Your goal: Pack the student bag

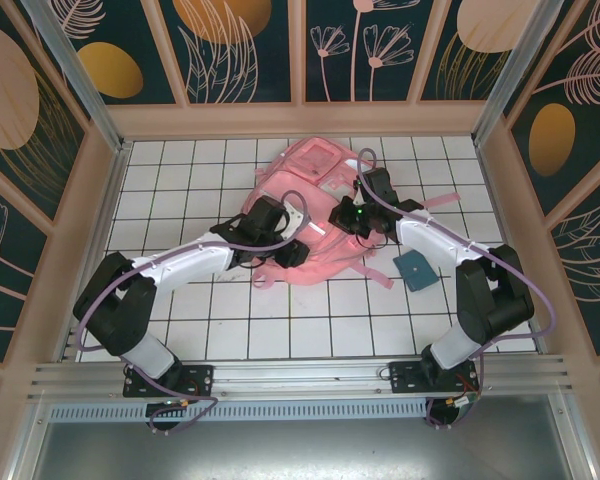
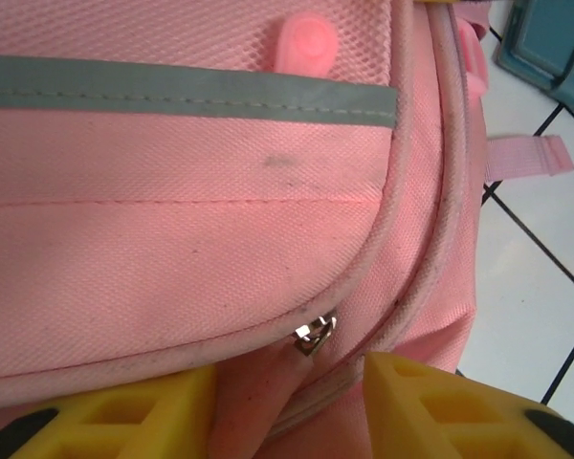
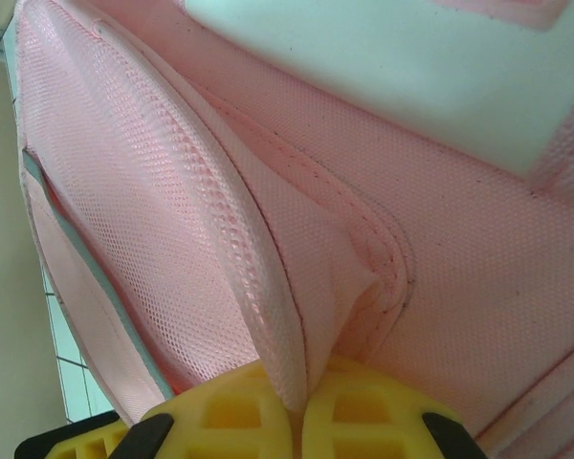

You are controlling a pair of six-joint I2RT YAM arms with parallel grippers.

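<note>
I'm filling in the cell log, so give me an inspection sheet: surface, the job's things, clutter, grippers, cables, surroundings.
Surface: white tiled table, bare tiles in front of the arms.
Job's things: pink bag lying at the middle of the table's far half, straps trailing onto the tiles.
Clutter: blue pencil case on the tiles to the right of the bag.
Grippers: left gripper jaws apart, astride the bag's zip pull; right gripper shut on a fold of bag fabric.
Cables: purple cables run along both arms.
Surroundings: leaf-patterned wall panels on three sides; metal rail at the near edge.
</note>
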